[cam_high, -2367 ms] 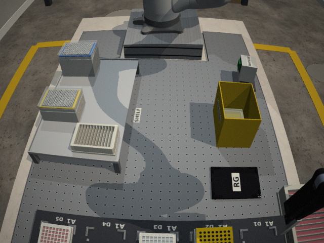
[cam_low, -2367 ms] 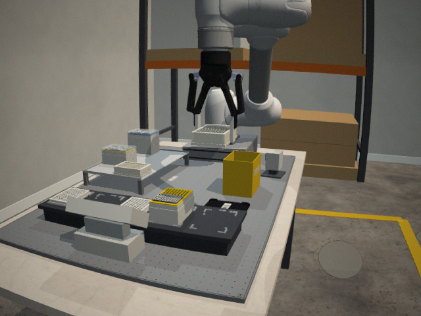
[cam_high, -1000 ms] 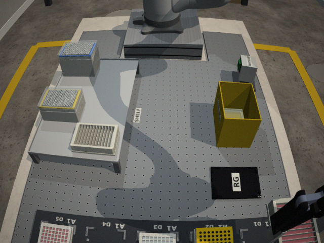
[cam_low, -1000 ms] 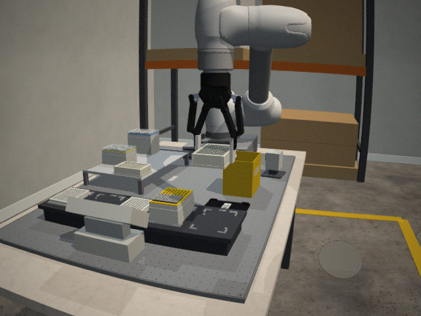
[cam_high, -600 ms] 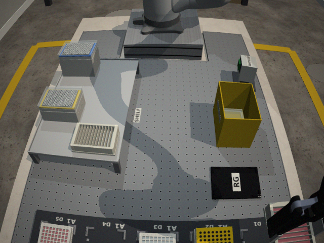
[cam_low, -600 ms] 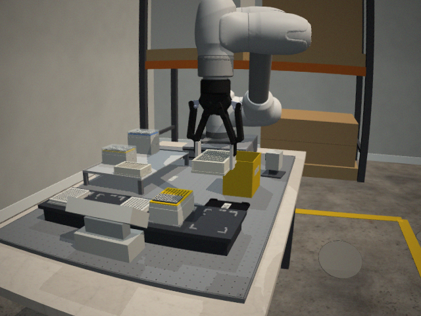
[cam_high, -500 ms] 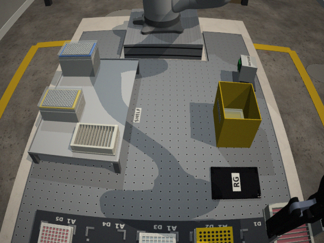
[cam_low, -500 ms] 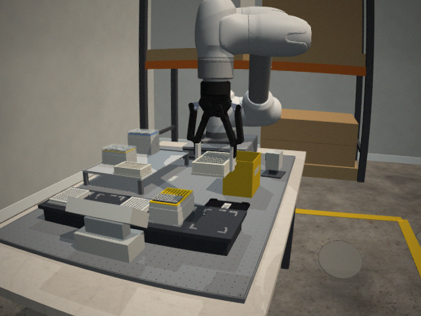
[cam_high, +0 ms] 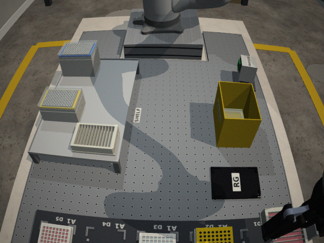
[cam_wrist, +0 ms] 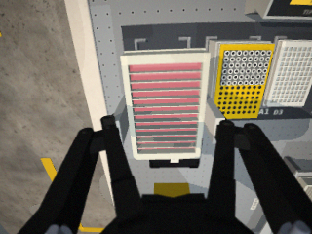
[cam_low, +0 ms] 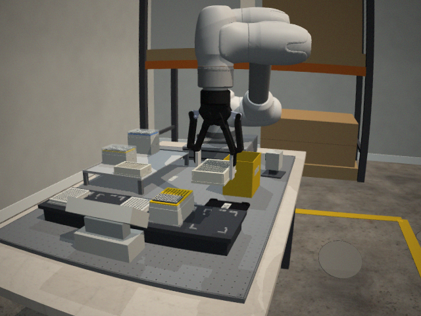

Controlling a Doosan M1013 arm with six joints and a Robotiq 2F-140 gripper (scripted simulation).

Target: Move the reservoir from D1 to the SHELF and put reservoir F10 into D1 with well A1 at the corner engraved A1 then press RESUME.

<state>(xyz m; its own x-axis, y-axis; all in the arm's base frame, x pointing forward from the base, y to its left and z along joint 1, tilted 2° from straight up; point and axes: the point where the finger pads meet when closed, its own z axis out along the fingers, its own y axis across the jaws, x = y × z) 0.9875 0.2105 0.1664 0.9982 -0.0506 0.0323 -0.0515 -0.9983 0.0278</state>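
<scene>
My gripper (cam_low: 213,159) is shut on a cream 12-trough reservoir (cam_low: 210,171) with pink liquid in its troughs, gripping its long sides. It hangs level in the air at the deck's D1 end. In the wrist view the reservoir (cam_wrist: 166,107) sits between my fingers, with the empty D1 brackets (cam_wrist: 171,43) beyond it. In the top view the gripper (cam_high: 287,226) and reservoir (cam_high: 290,235) are at the lower right by the D1 mark (cam_high: 257,223). The D1 brackets (cam_low: 212,217) hold nothing. A second cream reservoir (cam_high: 94,138) stands flat on the shelf's front end. I cannot read either ID label.
The shelf (cam_high: 86,117) also holds two tip racks (cam_high: 78,57) (cam_high: 61,104). The yellow tip rack (cam_high: 213,234) is in D2, with open plates in D3 (cam_high: 157,237) and D5 (cam_high: 54,232). The RG nest (cam_high: 234,182), a yellow bin (cam_high: 236,115) and the RESUME post (cam_high: 247,68) stand on the right.
</scene>
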